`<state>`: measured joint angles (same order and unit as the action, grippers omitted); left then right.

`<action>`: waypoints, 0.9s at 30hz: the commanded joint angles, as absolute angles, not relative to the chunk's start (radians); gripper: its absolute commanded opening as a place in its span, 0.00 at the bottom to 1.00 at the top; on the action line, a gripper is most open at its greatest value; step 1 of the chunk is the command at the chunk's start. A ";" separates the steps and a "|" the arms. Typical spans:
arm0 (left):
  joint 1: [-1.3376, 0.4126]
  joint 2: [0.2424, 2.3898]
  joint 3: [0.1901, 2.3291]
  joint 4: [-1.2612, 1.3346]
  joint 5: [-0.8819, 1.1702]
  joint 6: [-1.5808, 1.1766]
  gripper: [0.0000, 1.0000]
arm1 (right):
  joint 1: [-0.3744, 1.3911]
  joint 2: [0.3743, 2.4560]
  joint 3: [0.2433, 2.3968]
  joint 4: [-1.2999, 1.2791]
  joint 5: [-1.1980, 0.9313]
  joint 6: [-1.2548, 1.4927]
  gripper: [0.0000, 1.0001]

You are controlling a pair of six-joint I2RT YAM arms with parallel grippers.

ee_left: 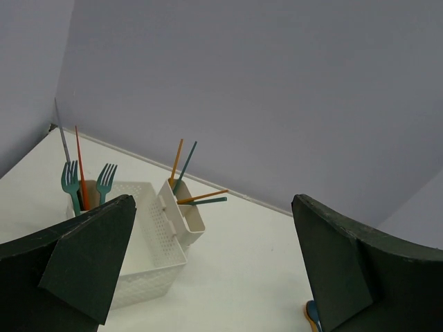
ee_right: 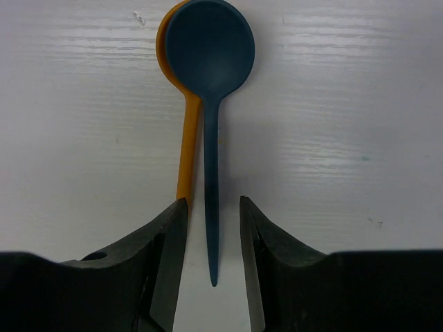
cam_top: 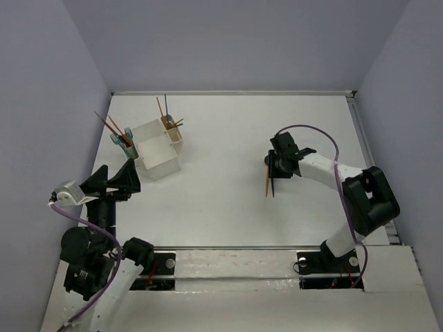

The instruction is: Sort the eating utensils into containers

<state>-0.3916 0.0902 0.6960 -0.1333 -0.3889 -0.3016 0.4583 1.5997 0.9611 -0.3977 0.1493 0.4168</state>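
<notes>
Our right gripper (ee_right: 213, 207) straddles the teal spoon's (ee_right: 210, 52) handle, jaws parted and not clamping. The spoon overlaps an orange spoon (ee_right: 185, 159) on the table (cam_top: 228, 138). Our left gripper (ee_left: 213, 207) gapes wide near the white box (ee_left: 149, 235).

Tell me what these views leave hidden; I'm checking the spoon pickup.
Right wrist view: orange spoon, bowl mostly under the teal spoon, lower handle covered by a finger of the right gripper.
Top view: that gripper covers part of the teal spoon.
Left wrist view: the left gripper hides part of the white box.
</notes>
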 commanded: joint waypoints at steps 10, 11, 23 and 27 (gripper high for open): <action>-0.407 0.071 0.696 -0.106 -0.391 -0.296 0.99 | 0.454 1.741 1.075 -0.393 0.195 0.380 0.31; -0.407 0.071 0.696 -0.107 -0.391 -0.296 0.99 | 0.454 1.747 1.077 -0.390 0.195 0.377 0.30; -0.407 0.074 0.695 -0.107 -0.382 -0.298 0.99 | 0.454 1.761 1.143 -0.402 0.238 0.357 0.00; -0.407 0.069 0.696 -0.107 -0.382 -0.298 0.99 | 0.454 1.655 1.167 -0.437 0.258 0.345 0.00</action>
<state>-0.3996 0.0872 0.6960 -0.1345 -0.3897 -0.3012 0.4583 1.7702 1.1065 -0.4152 0.2123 0.3656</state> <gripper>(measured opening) 0.986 0.051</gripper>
